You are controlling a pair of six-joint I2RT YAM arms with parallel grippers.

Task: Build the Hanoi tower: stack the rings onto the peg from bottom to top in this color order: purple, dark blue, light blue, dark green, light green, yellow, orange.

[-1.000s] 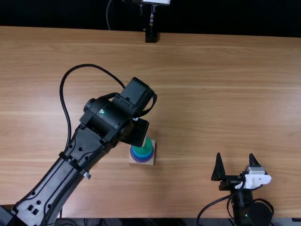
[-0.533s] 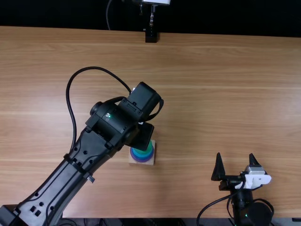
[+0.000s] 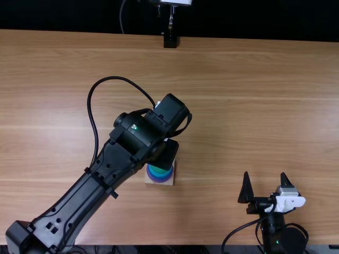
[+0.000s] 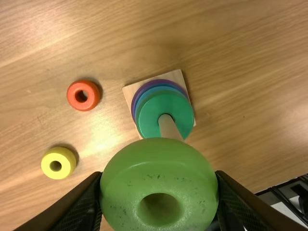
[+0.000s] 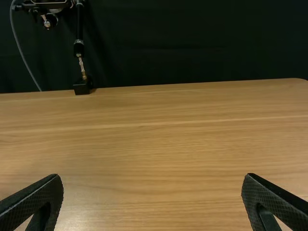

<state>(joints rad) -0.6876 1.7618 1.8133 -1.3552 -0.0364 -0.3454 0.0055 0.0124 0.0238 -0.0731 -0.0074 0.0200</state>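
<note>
There are seven rings, one peg, two arms.

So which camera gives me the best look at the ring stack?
The left wrist view: it looks down on the ring stack, with the peg rising through the dark green ring on top. In the top view, the left arm covers part of the stack.

3 views are running: the top view is peering steeply down and forward over the wooden table, farthest back. From the left arm, the left wrist view is looking down, close above the square peg base, which the top view is sharing. The right wrist view is gazing low across towards the dark backdrop, sharing the black stand foot with the top view.
</note>
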